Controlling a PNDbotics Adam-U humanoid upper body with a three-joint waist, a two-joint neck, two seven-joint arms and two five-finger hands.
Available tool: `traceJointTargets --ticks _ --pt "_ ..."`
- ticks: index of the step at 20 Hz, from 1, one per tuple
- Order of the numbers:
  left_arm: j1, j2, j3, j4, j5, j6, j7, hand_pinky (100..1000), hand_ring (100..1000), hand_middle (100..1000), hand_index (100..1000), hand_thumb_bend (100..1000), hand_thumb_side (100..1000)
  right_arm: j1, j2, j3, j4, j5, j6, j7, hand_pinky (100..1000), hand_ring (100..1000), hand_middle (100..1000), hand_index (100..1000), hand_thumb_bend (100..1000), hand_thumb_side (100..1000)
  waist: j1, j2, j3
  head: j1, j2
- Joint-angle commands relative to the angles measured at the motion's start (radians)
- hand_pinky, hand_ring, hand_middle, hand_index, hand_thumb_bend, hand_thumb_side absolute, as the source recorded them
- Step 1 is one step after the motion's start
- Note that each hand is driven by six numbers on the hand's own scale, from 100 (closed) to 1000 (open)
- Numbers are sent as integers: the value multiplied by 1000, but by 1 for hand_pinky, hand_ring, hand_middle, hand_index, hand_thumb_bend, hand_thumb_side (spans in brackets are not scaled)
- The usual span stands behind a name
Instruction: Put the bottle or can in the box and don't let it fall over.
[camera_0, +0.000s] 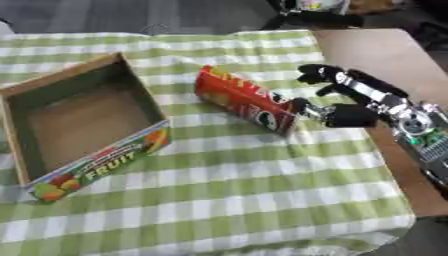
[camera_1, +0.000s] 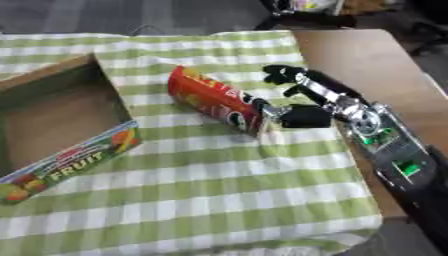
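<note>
A red tube-shaped can (camera_0: 241, 99) lies tilted on the green-and-white checked cloth, its dark end pointing to the lower right. My right hand (camera_0: 350, 114) comes in from the right beside that end. Its thumb (camera_0: 308, 108) hovers above the can's end, while its fingers (camera_0: 317, 74) stretch out above the can, apart from it. The open cardboard box (camera_0: 98, 166) with "FRUIT" printed on its front wall stands to the left of the can, with nothing inside that I can see. My left hand shows in no view.
The checked cloth (camera_0: 227, 195) covers most of the table. Bare brown tabletop (camera_0: 372, 50) shows along the right side, under my right forearm. Dark objects stand beyond the table's far edge.
</note>
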Motion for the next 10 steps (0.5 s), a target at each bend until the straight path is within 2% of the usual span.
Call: traceJointTargets --ticks 1,10 --pt "-10 25 1 -13 -2 -1 -4 608 631 549 703 100 699 -18 -17 -1 4 3 0 6 843 940 863 968 280 601 7 -9 1 -5 6" --pt "-13 23 -1 -15 -1 -1 -7 608 631 550 703 100 698 -33 -6 15 42 5 -5 16 846 944 864 969 287 595 9 -6 4 -10 6"
